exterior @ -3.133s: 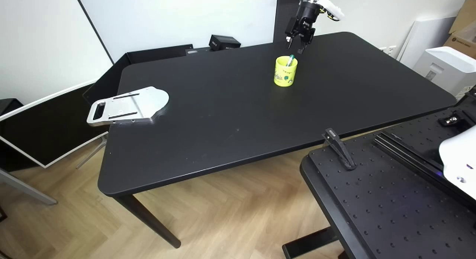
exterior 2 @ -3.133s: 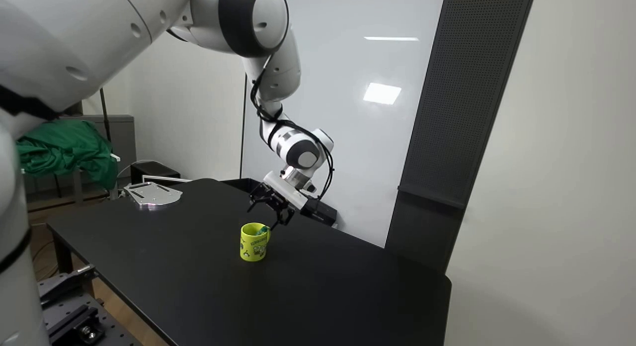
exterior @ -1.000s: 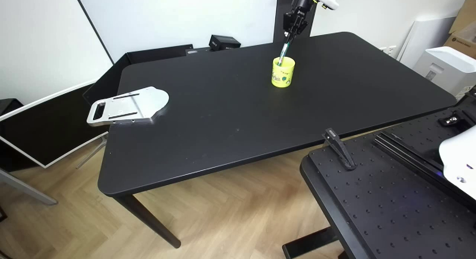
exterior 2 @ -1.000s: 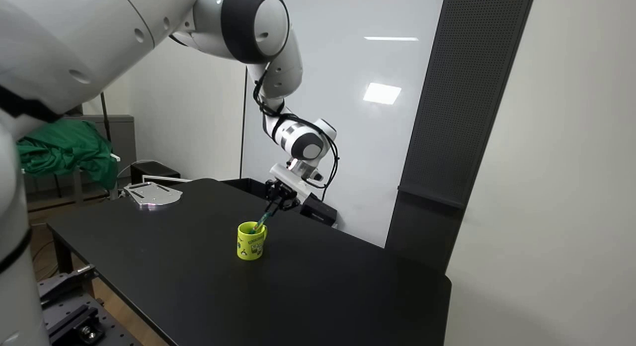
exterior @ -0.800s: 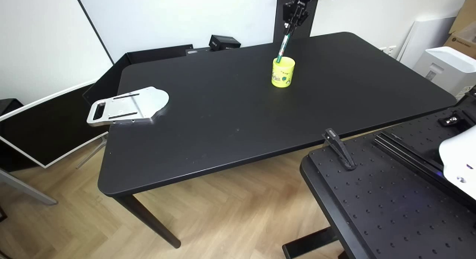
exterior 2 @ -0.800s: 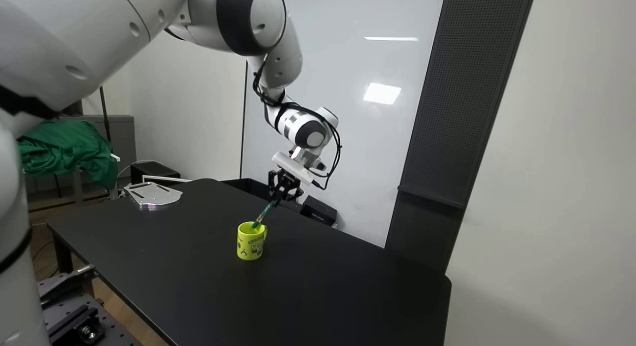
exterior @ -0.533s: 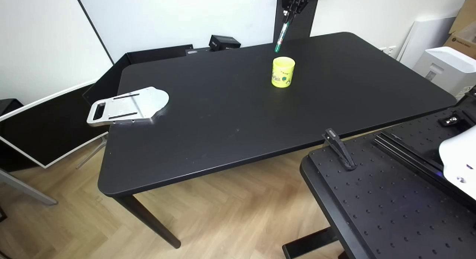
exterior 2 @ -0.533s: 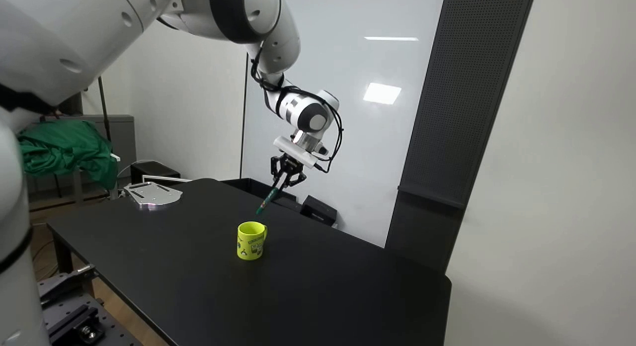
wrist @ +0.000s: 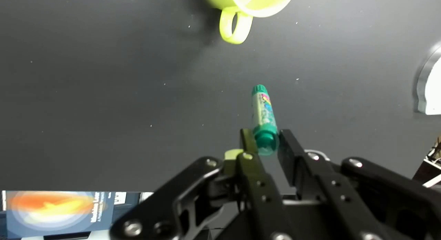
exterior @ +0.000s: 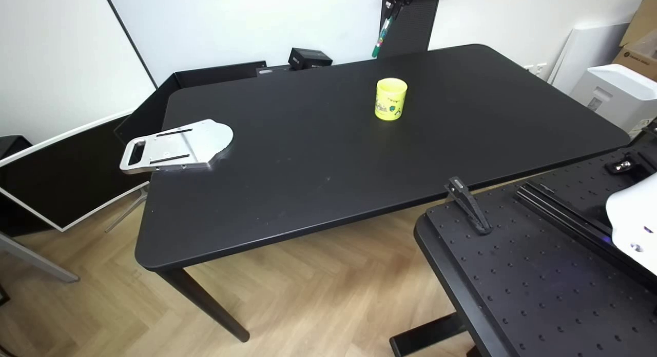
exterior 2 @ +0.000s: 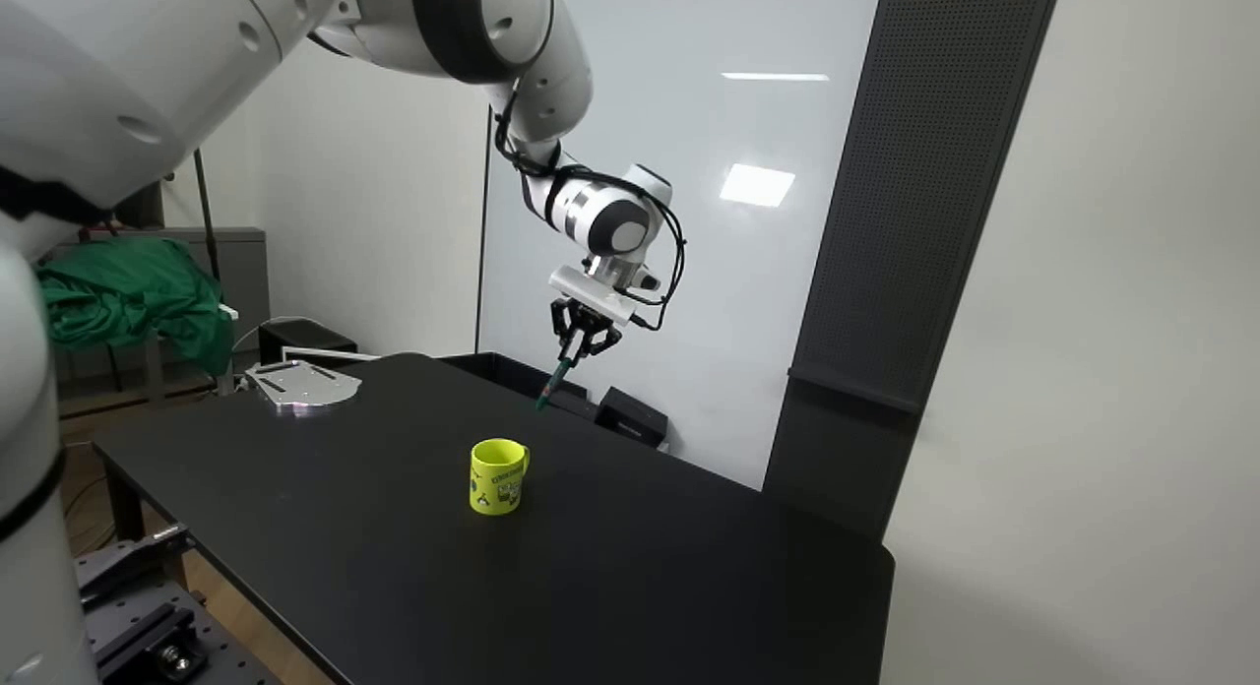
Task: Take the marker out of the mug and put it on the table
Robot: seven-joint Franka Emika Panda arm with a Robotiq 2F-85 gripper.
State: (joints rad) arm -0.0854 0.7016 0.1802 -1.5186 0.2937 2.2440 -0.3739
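- A slim, cylindrical marker [wrist: 264,110], green with a printed pale barrel, was clamped at one end by the end effector [wrist: 266,140].
- It was held tilted, outside the mug [exterior: 391,99] and clear of the counter [exterior: 287,167].
- The mug, cylindrical and printed, was stood upright on the matte black counter, bare yellow showing inside.
- A flat slotted plate [exterior: 192,141] was laid at the edge.
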